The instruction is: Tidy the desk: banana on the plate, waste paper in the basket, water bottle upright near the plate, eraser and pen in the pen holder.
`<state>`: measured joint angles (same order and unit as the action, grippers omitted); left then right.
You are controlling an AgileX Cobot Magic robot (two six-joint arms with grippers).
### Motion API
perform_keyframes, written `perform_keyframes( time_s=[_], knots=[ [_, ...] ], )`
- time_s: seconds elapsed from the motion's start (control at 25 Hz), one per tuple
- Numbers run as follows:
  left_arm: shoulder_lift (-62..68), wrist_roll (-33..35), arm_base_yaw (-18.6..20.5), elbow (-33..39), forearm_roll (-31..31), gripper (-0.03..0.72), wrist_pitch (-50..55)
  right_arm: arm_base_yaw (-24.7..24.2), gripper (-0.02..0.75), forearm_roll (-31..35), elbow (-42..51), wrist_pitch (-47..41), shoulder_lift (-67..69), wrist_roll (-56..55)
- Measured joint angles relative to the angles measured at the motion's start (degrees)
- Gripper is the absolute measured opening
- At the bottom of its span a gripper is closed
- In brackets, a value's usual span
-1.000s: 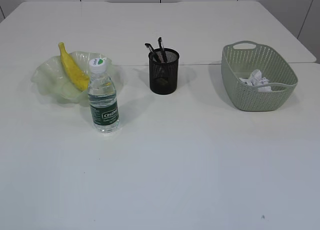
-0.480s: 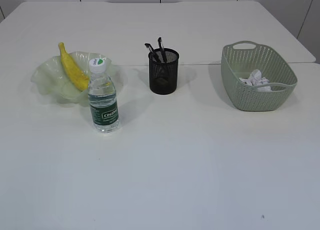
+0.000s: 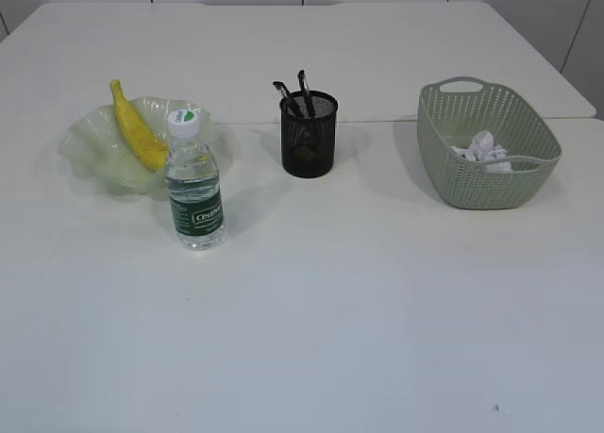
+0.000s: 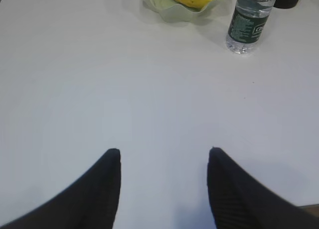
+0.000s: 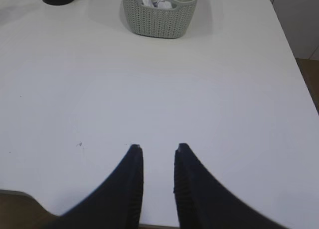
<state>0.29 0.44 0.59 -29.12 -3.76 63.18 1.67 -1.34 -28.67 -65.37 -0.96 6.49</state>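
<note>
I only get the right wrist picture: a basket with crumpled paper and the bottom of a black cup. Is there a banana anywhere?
Observer: Yes. The banana lies on the plate, on the left of the exterior view.
Operator: And the water bottle?
Observer: The water bottle stands upright just in front of the plate.
Operator: Anything in that black cup?
Observer: It is the pen holder, and two dark pens stick out of its top.
</note>
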Motion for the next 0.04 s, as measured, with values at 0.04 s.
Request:
perform_keyframes(
  time_s=[0.04],
  knots=[
    [0.0, 0.0, 0.0, 0.0, 0.0, 0.386, 0.0, 0.0, 0.169, 0.0, 0.0, 0.0, 0.0, 0.0]
  ],
)
